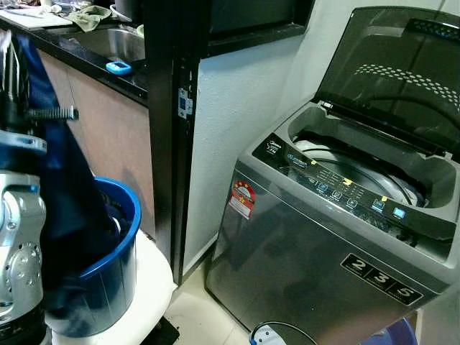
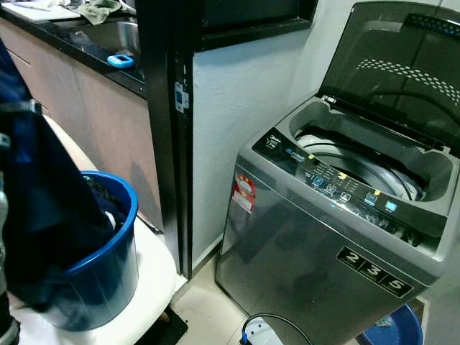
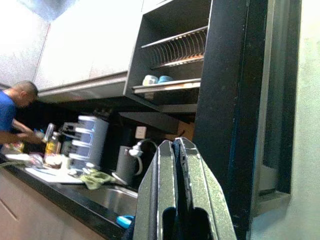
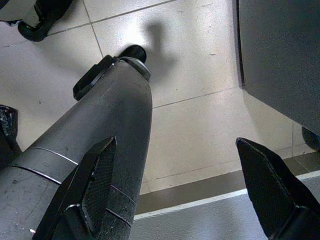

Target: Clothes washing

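Dark blue garment (image 1: pixel 61 180) hangs from left gripper (image 3: pixel 179 150) over 1 blue bucket (image 1: pixel 115 266), well left of washer (image 1: pixel 330 244).
Left fingers pinched together on cloth; right gripper (image 4: pixel 185 185) spread wide, empty, above bare floor tiles (image 4: pixel 190 90). Washer lid (image 1: pixel 395 72) up, tub rim clear.

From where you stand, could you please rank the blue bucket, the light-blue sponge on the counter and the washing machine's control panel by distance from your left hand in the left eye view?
1. Blue bucket, just beside the left hand, lower left.
2. Light-blue sponge, on the counter by the sink, upper left.
3. Control panel, far right, on the washing machine.
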Robot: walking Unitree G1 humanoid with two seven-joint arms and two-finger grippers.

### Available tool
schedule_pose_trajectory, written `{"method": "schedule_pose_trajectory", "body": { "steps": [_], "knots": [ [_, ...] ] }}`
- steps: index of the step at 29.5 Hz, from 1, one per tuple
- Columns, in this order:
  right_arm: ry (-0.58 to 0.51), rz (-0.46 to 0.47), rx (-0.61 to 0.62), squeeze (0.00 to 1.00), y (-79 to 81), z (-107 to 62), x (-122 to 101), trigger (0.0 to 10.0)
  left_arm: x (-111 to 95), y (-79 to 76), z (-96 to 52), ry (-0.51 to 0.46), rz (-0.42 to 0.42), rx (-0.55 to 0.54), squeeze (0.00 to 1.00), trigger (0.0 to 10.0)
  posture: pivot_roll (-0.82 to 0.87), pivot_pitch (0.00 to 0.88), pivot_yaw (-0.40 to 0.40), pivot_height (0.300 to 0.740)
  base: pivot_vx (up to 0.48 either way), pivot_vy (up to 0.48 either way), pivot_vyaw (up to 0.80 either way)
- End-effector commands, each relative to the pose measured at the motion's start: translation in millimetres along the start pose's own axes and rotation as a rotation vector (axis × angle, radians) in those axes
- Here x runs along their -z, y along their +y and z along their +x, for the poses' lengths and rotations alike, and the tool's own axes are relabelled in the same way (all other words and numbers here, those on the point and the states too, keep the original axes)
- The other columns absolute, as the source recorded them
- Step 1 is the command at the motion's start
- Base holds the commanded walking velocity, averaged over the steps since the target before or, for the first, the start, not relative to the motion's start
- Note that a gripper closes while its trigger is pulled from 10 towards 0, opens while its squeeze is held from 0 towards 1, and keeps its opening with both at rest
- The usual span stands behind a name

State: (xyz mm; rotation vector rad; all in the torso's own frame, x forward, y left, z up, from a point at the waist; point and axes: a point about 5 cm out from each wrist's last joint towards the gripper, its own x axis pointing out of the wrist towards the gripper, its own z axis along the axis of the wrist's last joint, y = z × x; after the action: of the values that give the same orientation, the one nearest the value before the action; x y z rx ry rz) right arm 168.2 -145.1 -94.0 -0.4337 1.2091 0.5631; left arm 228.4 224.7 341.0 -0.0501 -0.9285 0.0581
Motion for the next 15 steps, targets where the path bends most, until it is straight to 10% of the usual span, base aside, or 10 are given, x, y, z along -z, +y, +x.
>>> {"method": "schedule_pose_trajectory", "body": {
  "steps": [1,15],
  "knots": [
    [0.002,0.006,0.008,0.0,-2.7,-0.6,2,10.0,-10,-5.8,4.4,-0.044,-0.011,0.042,0.0,0.0,0.34,0.0,-0.151,0.74,0.0,0.0,0.0],
    [-0.005,0.01,0.01,0.0,-1.9,-0.4,-3,10.0,-100,-1.3,60.8,-0.379,-0.172,0.131,0.0,0.0,0.33,0.0,-0.155,0.74,0.0,0.0,0.0]
  ]
}}
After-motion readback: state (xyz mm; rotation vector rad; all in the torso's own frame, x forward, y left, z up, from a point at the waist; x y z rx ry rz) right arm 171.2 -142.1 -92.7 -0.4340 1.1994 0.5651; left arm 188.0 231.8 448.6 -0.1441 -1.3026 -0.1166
